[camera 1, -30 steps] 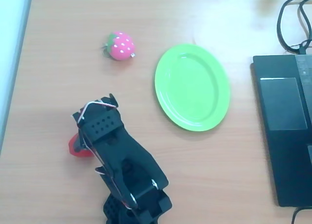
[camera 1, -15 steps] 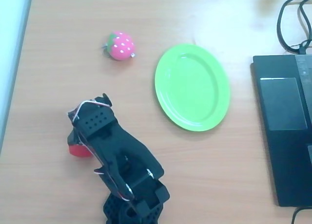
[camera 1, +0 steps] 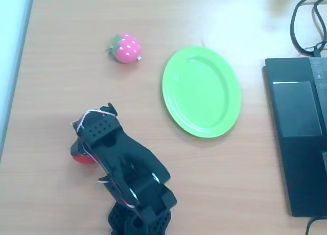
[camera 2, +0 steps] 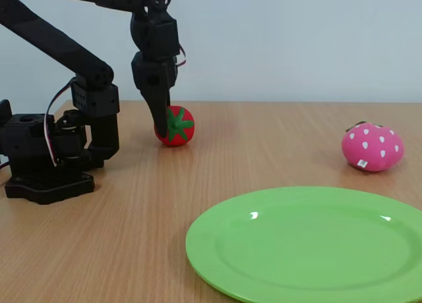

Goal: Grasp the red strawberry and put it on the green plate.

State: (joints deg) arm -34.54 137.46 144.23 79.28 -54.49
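Note:
The red strawberry (camera 2: 178, 126) rests on the wooden table beside the arm; in the overhead view only its red edge (camera 1: 78, 157) peeks out from under the black arm. My gripper (camera 2: 161, 126) points straight down, one finger in front of the strawberry's left side with its tip near the table. The other finger is hidden, so I cannot tell how the jaws stand. From above, the gripper (camera 1: 92, 139) covers most of the strawberry. The green plate (camera 1: 201, 91) lies empty to the right, and fills the foreground of the fixed view (camera 2: 310, 247).
A pink strawberry with white dots (camera 1: 126, 47) sits at the far side of the table, right in the fixed view (camera 2: 371, 147). A black laptop (camera 1: 301, 138) with cables lies along the right edge. The arm's base (camera 2: 46, 158) stands left.
The gripper head has shifted slightly left and down over the red strawberry, hiding more of it. The plate and the pink strawberry have not moved.

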